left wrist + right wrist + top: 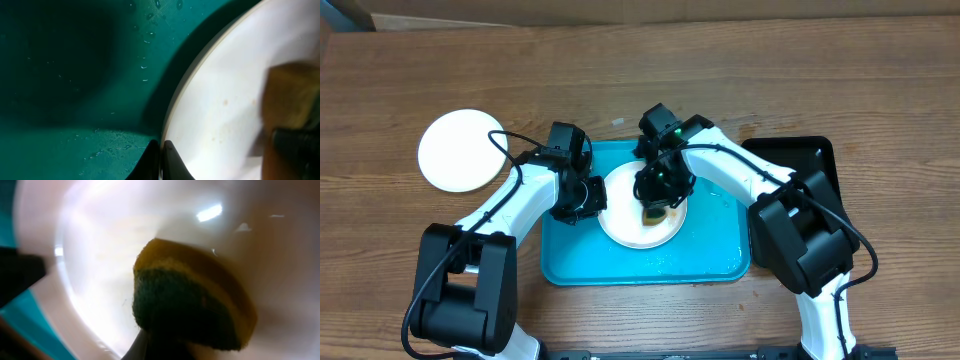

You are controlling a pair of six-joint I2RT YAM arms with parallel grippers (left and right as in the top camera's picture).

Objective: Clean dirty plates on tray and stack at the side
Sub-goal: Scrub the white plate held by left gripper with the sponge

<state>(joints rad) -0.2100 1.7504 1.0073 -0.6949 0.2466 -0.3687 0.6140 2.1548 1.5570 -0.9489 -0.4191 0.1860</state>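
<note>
sponge, yellow over green, clenched in the right gripper, presses on a white plate lying in the turquoise tray. left gripper pinches that plate's rim. second plate sits on the table beside the tray, seemingly done; scrubbing appears underway.

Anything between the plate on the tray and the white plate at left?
Nothing loose between them, only the left arm; the left gripper grips the plate by its rim. The right gripper's sponge sits on it.
</note>
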